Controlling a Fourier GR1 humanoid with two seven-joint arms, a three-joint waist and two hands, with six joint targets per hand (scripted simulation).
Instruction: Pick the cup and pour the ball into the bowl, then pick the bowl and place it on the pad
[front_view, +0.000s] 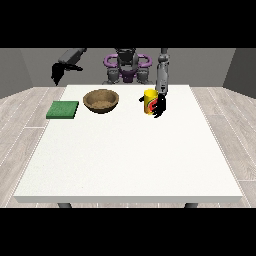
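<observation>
Grey walls and pale plank flooring frame a broad white table (125, 160), smooth and matte. Right of centre stands the yellow cup (149, 101), a straight cylinder with a red mark, upright; the hand at the view's right (160, 106) is against its side, fingers seemingly curled round it. Lifting well likely means keeping it upright until over the brown, rough-looking round bowl (101, 100) at centre left. Further left lies the flat green pad (63, 109). The hand at the view's left (58, 74) hangs raised off the table; whether its fingers are apart I cannot tell. No ball shows.
</observation>
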